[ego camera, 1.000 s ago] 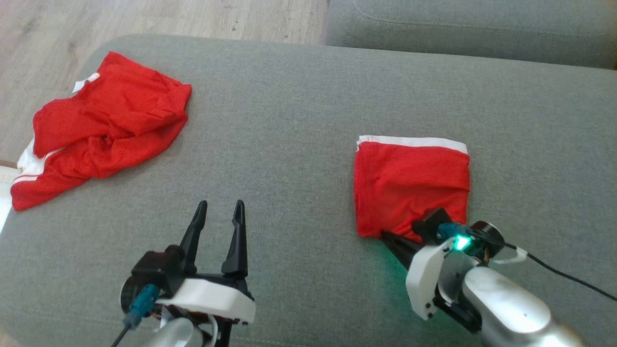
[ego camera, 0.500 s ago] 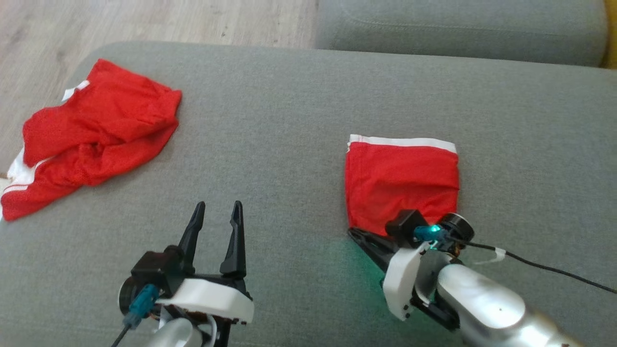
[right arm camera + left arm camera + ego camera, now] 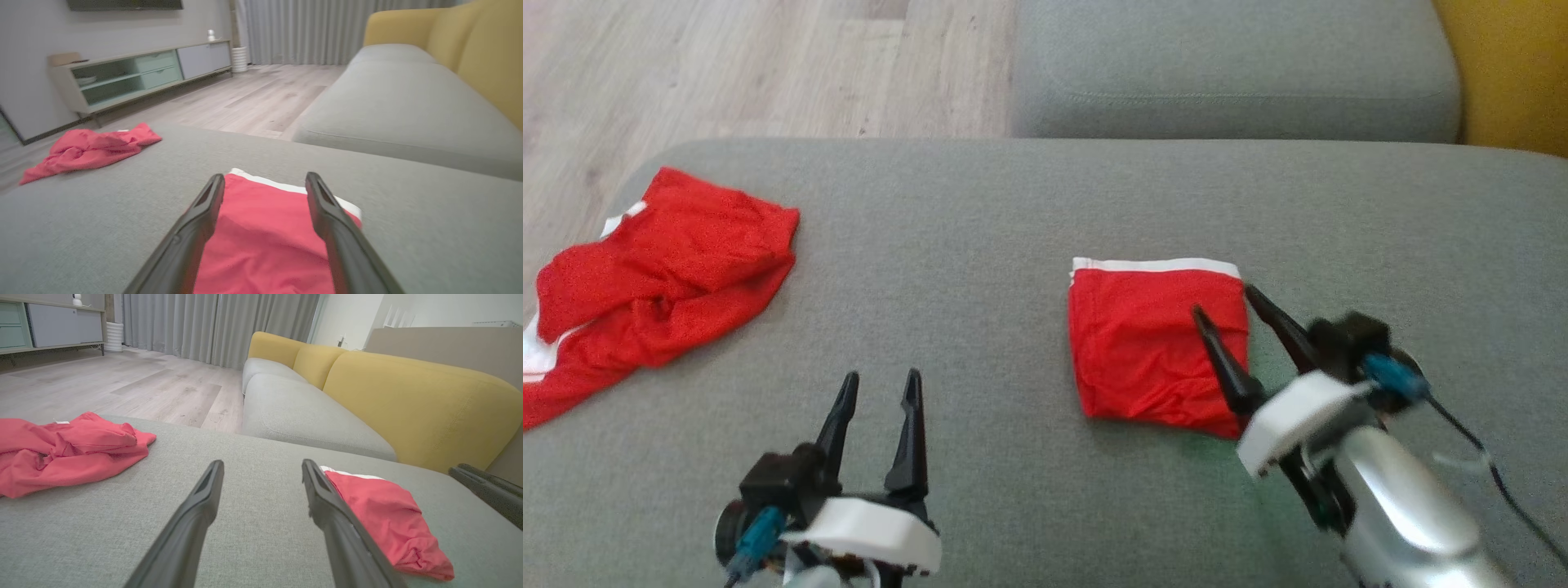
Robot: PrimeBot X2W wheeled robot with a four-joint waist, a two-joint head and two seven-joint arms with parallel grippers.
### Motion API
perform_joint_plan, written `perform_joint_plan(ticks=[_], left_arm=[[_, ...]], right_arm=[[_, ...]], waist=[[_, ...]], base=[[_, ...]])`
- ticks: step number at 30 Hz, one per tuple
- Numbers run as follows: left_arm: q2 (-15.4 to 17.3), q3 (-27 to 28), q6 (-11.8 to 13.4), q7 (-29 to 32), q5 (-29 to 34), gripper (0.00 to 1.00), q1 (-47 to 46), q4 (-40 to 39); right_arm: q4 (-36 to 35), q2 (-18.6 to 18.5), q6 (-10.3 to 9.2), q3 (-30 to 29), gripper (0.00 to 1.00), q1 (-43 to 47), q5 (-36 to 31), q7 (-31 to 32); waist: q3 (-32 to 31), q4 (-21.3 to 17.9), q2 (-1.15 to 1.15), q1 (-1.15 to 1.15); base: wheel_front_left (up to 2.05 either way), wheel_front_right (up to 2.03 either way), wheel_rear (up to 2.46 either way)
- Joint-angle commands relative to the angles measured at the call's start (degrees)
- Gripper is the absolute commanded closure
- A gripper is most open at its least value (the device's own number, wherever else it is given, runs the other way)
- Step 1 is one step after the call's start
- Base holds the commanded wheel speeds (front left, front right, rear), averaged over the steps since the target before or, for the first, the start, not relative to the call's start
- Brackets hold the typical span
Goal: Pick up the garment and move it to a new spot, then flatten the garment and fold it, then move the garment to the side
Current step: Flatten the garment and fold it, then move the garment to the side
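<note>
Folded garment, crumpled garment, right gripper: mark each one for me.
folded garment (image 3: 1143,351), head view, middle of its red panel.
crumpled garment (image 3: 662,269), head view, its bunched red middle.
right gripper (image 3: 1222,298), head view, midway between its two open fingertips.

Home living room, not a lab or shop. Evidence: a long sofa (image 3: 408,400) with yellow backrests and grey seat cushions (image 3: 294,416), and a wide grey upholstered seat (image 3: 980,229) in front of it. Pale wood-plank floor (image 3: 135,384). Floor-length grey curtains (image 3: 220,322) across the far wall. A low media sideboard (image 3: 135,73) with pale green drawers and a grey door; the lower edge of a dark screen (image 3: 122,4) is on the wall above it. A small white object (image 3: 210,34) sits on top, a white ribbed cylinder (image 3: 114,337) stands on the floor beside it. Laundry on the upholstery: a crumpled red garment (image 3: 645,269) and a folded red garment (image 3: 1156,351).
</note>
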Motion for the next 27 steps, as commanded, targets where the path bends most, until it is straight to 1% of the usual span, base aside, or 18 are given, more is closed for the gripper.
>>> perform_joint_plan(ticks=[1,6,9,10,12,14,18,27], left_arm=[[1.3,2.8,-0.3,-0.8,0.3,0.0,-1.6,-1.0],[1.8,4.3,-0.3,-1.0,0.6,0.0,0.6,0.9],[2.0,5.2,-0.2,-1.1,0.6,0.0,2.2,1.8],[2.1,5.7,-0.2,-1.1,0.6,0.0,3.2,2.2],[2.2,6.0,-0.2,-1.2,0.8,0.0,4.1,2.6],[2.2,6.2,-0.3,-1.2,0.9,0.0,4.9,2.8],[2.2,6.7,-0.8,-1.2,1.2,0.0,5.9,3.4],[2.5,7.0,-1.8,-1.2,1.9,0.0,5.6,4.5]], right_arm=[[-2.1,1.2,0.37,-1.8,0.0,1.3,-1.3,-0.8],[-6.8,5.1,0.37,-13.7,0.0,9.0,-8.4,-0.8],[-11.4,7.1,0.37,-18.8,0.0,13.5,-11.6,0.1],[-14.8,7.9,0.37,-21.4,0.0,16.4,-13.1,0.5],[-17.7,8.4,0.37,-23.5,0.0,19.0,-14.4,1.1],[-20.3,8.5,0.37,-24.6,0.0,21.2,-14.7,1.9],[-23.8,8.6,0.37,-24.2,0.0,24.0,-13.2,3.2],[-26.4,8.6,0.37,-23.6,0.0,25.5,-12.9,4.8]], waist=[[-0.7,-0.7,0.0,0.0],[-1.7,-1.7,0.0,0.0],[-2.0,-2.1,0.0,0.0],[-2.1,-2.2,0.0,0.0],[-2.1,-2.2,0.0,0.0],[-2.1,-2.2,0.0,0.0],[-2.0,-2.0,0.0,0.0],[-1.8,-1.5,0.0,0.0]], base=[[0.0,0.0,0.0],[0.0,0.0,0.0],[0.0,0.0,0.0],[0.0,0.0,0.0],[0.0,0.0,0.0],[0.0,0.0,0.0],[0.0,0.0,0.0],[0.0,0.0,0.0]])
